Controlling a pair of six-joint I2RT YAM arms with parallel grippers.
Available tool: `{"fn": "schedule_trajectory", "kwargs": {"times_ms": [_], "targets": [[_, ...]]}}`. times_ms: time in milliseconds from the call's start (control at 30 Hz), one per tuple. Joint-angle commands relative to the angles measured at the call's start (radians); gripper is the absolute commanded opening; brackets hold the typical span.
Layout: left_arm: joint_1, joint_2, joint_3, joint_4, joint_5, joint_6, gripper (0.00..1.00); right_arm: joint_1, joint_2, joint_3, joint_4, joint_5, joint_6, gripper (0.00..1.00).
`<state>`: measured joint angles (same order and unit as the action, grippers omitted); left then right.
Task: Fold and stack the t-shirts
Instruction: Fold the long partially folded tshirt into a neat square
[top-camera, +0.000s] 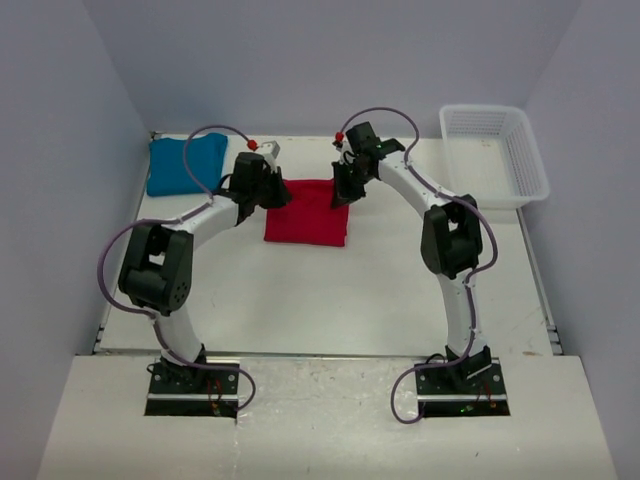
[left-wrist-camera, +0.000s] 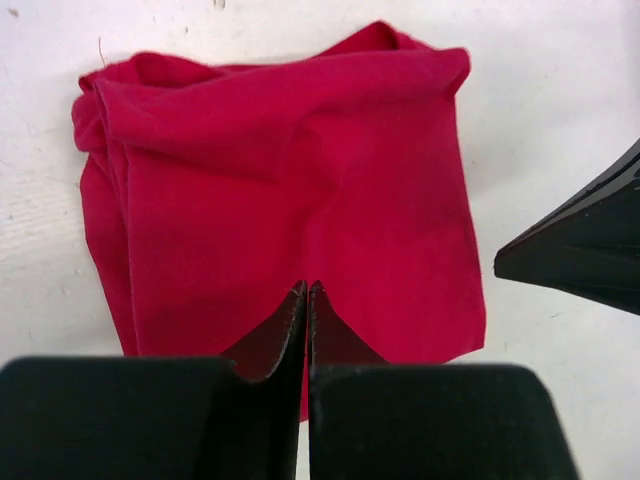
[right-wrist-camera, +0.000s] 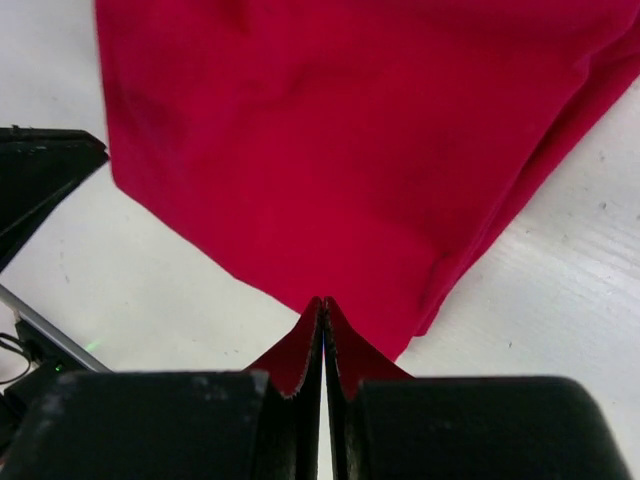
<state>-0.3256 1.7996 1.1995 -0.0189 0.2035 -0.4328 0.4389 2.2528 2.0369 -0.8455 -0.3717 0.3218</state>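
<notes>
White counter (top-camera: 330, 300) underfoot, grey walls around.

Left arm (top-camera: 160, 265): rising from its base at the near edge, elbow bulging out leftward, forearm slanting forward and inward toward the centre. Right arm (top-camera: 455, 250): mirrored, curving up from its base, elbow out to the right, forearm bent back inward and down. Both wrists tipped toward the same cloth, facing each other across it.

White mesh basket (top-camera: 527, 160) at the far right corner, close to the right arm's elbow.

Red shirt (top-camera: 308, 215) folded into a rough square at the middle far side of the counter, lying flat between the two wrists; folded layers bunched along one edge in the left wrist view (left-wrist-camera: 290, 170), smooth in the right wrist view (right-wrist-camera: 330, 130). Teal shirt (top-camera: 180, 165) folded at the far left corner, just behind the left forearm's cable loop.

Left gripper (left-wrist-camera: 307, 288) closed, jaws pressed tip to tip over the red shirt's left edge. Right gripper (right-wrist-camera: 323, 302) likewise closed, tips together over the shirt's right corner. Cannot tell whether either pinches cloth.
</notes>
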Motion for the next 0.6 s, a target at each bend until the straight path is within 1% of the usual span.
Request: {"fn": "schedule_trajectory", "kwargs": {"times_ms": [0, 200, 333, 400, 433, 500, 567], "targets": [[0.005, 0.035, -0.011, 0.048, 0.031, -0.015, 0.00, -0.014, 0.016, -0.027, 0.048, -0.038, 0.016, 0.00], [0.005, 0.106, -0.015, 0.048, 0.022, -0.027, 0.00, -0.014, 0.082, -0.003, 0.023, -0.071, 0.016, 0.00], [0.005, 0.144, 0.021, -0.076, -0.022, -0.049, 0.00, -0.014, 0.111, -0.001, 0.010, -0.113, 0.036, 0.00], [0.003, 0.156, 0.026, -0.111, -0.036, -0.063, 0.00, -0.014, 0.111, -0.015, -0.003, -0.118, 0.045, 0.00], [0.003, 0.159, 0.028, -0.148, -0.051, -0.069, 0.00, -0.009, 0.099, -0.070, 0.009, -0.116, 0.059, 0.00], [-0.006, 0.153, 0.014, -0.161, -0.062, -0.075, 0.00, -0.005, 0.052, -0.144, 0.066, -0.096, 0.074, 0.00], [-0.013, 0.139, -0.021, -0.173, -0.085, -0.084, 0.00, -0.002, 0.016, -0.262, 0.130, -0.090, 0.111, 0.00]]}}
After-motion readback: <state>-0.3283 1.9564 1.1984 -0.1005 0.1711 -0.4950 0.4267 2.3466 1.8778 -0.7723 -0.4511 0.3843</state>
